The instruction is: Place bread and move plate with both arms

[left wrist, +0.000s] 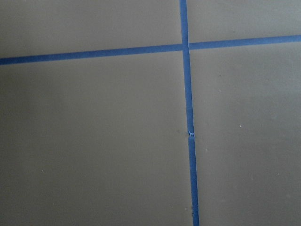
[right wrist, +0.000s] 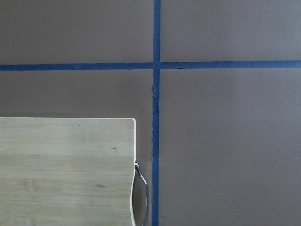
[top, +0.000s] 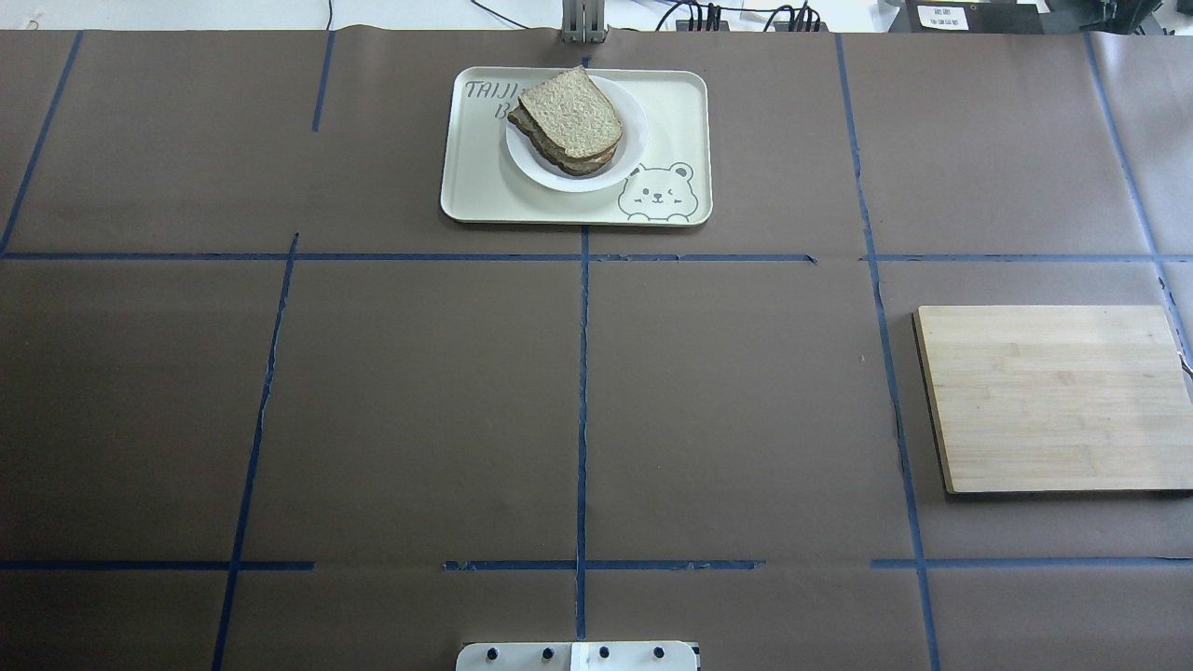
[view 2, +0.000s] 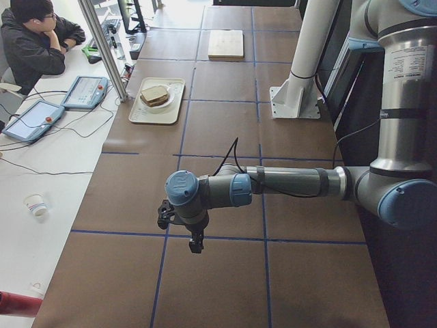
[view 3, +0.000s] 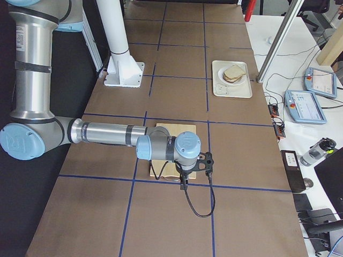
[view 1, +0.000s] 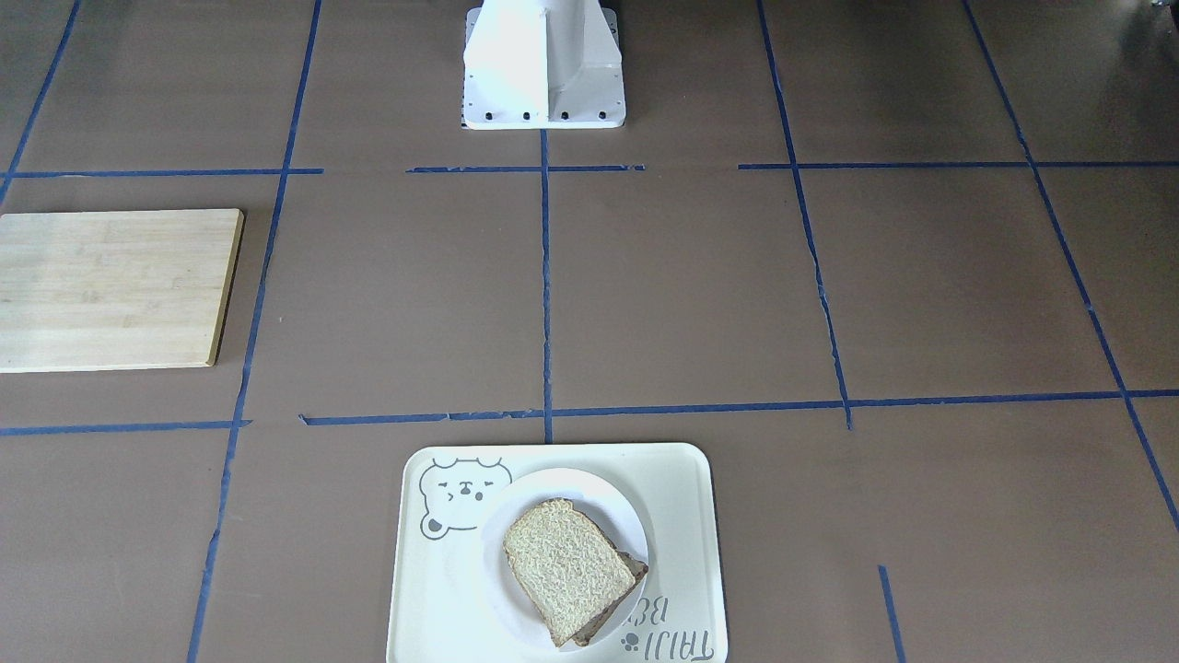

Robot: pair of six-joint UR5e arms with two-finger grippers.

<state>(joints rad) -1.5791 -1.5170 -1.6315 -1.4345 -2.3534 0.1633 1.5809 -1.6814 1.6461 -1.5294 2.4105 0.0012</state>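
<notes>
Bread (view 1: 566, 562) lies on plate (view 1: 619, 511) in tray (view 1: 686, 497); left end effector (view 2: 195, 241), right end effector (view 3: 183, 183): open and empty.

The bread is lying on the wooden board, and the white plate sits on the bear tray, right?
Not quite. The bread lies on the plate, not on the wooden board; the front-facing view shows it. The plate does sit on the bear tray.

A cream bear-printed tray (top: 676, 121) sits top centre of the overhead view; a wooden board (top: 1053, 396) lies at right on the brown desk (top: 419, 401).
</notes>
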